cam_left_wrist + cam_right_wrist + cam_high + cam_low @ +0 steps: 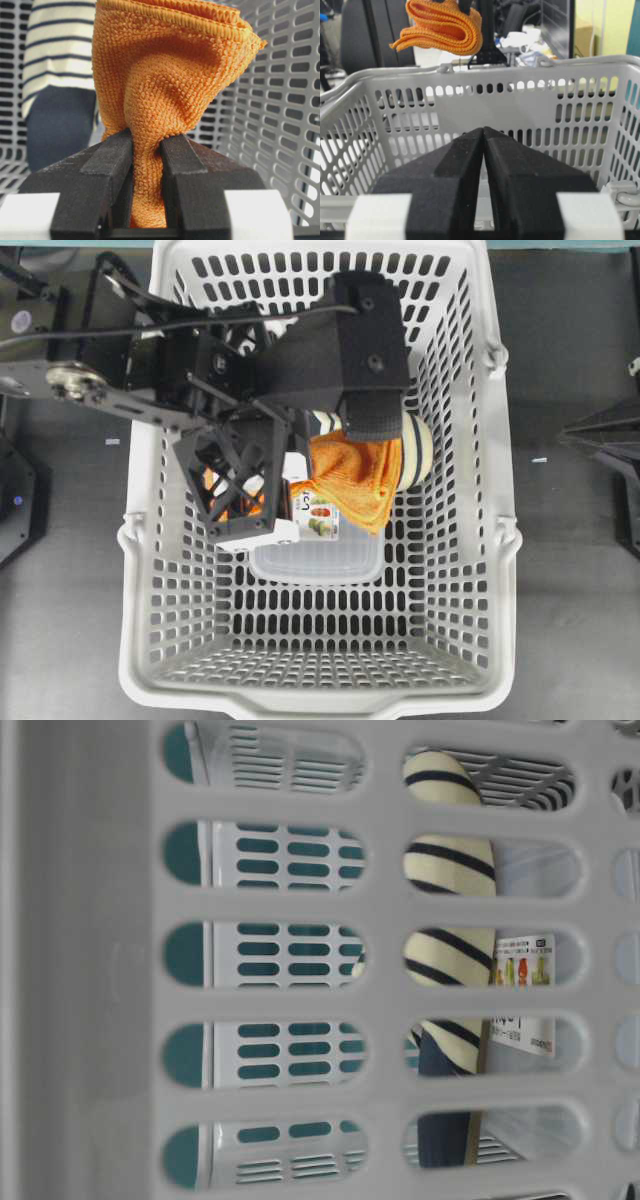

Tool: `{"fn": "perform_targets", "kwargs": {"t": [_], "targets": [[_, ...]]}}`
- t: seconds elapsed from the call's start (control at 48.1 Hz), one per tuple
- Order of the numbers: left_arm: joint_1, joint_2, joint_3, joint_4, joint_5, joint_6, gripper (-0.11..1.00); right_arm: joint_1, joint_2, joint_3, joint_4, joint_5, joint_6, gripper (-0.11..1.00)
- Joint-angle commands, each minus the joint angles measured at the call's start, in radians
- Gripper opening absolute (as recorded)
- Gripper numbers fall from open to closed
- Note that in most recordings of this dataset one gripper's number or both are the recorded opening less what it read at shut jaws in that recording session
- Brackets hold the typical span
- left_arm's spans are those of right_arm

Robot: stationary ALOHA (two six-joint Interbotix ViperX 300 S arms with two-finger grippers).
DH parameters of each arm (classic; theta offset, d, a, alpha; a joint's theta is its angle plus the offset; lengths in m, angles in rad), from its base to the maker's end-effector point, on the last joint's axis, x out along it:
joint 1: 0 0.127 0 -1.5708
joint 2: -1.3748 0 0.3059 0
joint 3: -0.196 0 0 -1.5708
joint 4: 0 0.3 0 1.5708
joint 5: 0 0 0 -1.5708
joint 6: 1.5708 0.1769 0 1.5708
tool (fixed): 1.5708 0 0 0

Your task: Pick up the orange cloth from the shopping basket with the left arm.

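Observation:
The orange cloth (355, 475) hangs bunched from my left gripper (300, 480), above the inside of the grey shopping basket (505, 585). In the left wrist view the gripper (146, 137) is shut on the cloth (165, 75), which is pinched between the two black fingers (107, 160). In the right wrist view the cloth (440, 27) hangs higher than the basket's rim (520, 67). My right gripper (483, 131) is shut and empty. It stays outside the basket and faces its slotted wall.
A navy-and-cream striped slipper (415, 445) lies in the basket under the cloth; it also shows in the left wrist view (55, 45) and the table-level view (450, 870). A small clear plastic box (320, 558) with a label sits on the basket floor. The right arm (610, 450) is at the right edge.

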Motion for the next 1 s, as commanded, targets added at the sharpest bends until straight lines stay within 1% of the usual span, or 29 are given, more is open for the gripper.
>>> {"fn": "perform_targets", "kwargs": {"t": [0.0,0.978], "targets": [[0.003,-0.012,-0.02,0.003,-0.005,0.0,0.12,-0.002,0.005,-0.005,0.003,0.0,0.0,0.0],[0.008,-0.002,0.005,0.003,-0.005,-0.003,0.12,0.0,-0.029,0.012,0.003,0.009,0.0,0.0]]}}
